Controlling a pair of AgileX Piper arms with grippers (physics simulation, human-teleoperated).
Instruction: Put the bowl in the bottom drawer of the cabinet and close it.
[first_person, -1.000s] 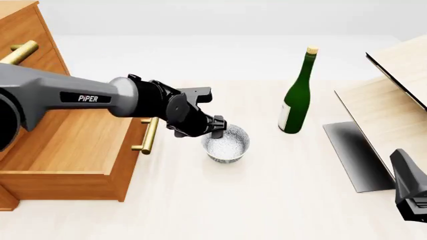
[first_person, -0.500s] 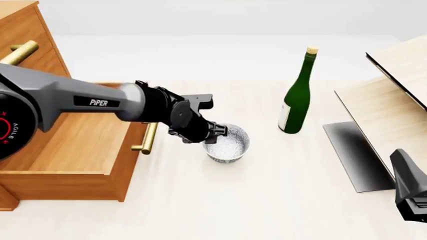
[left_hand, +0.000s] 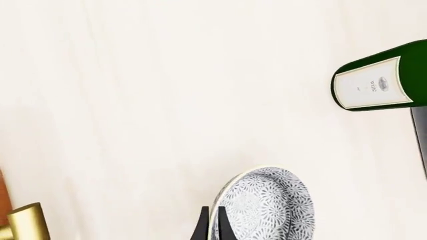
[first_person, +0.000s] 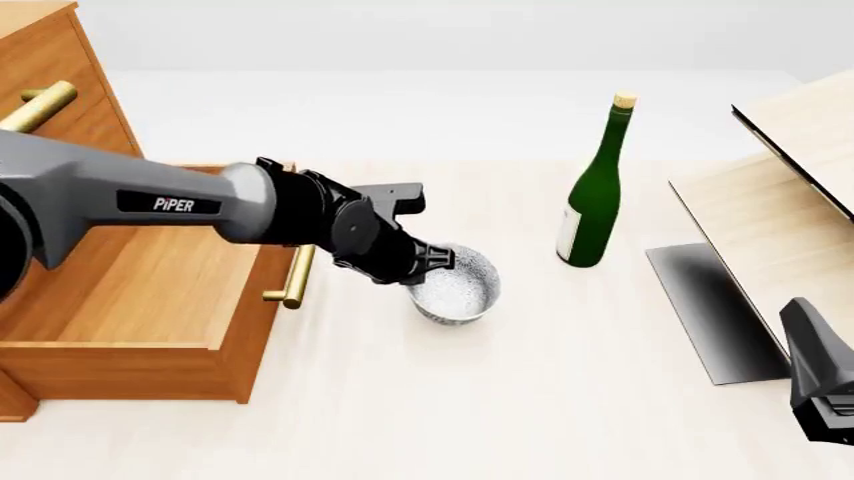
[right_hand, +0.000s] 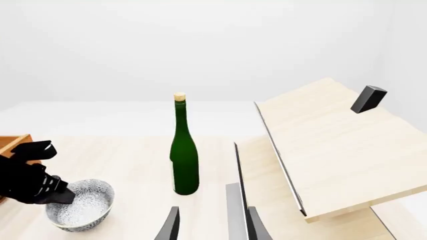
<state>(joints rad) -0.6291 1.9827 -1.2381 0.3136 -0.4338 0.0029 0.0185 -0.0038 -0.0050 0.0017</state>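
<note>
The speckled white bowl (first_person: 461, 288) stands on the table just right of the bottom drawer (first_person: 134, 290), which is pulled out of the orange-brown cabinet (first_person: 60, 85) and shows its brass handle (first_person: 291, 272). My left gripper (first_person: 434, 258) is at the bowl's far-left rim, and in the left wrist view the left gripper (left_hand: 213, 227) is shut on the rim of the bowl (left_hand: 267, 207), one finger inside and one outside. My right gripper (right_hand: 213, 225) is open with nothing in it, low at the table's right in the front view (first_person: 821, 385). The right wrist view also shows the bowl (right_hand: 80, 205).
A green wine bottle (first_person: 594, 190) stands upright to the right of the bowl. A pale wood structure (first_person: 787, 200) with a dark panel (first_person: 701, 310) fills the right side. The two upper drawers, with a brass handle (first_person: 38, 105), rise above the open drawer.
The left arm's elbow has shifted while its gripper settled onto the bowl's rim. The bowl has stayed in the same place. The right arm has stayed still.
</note>
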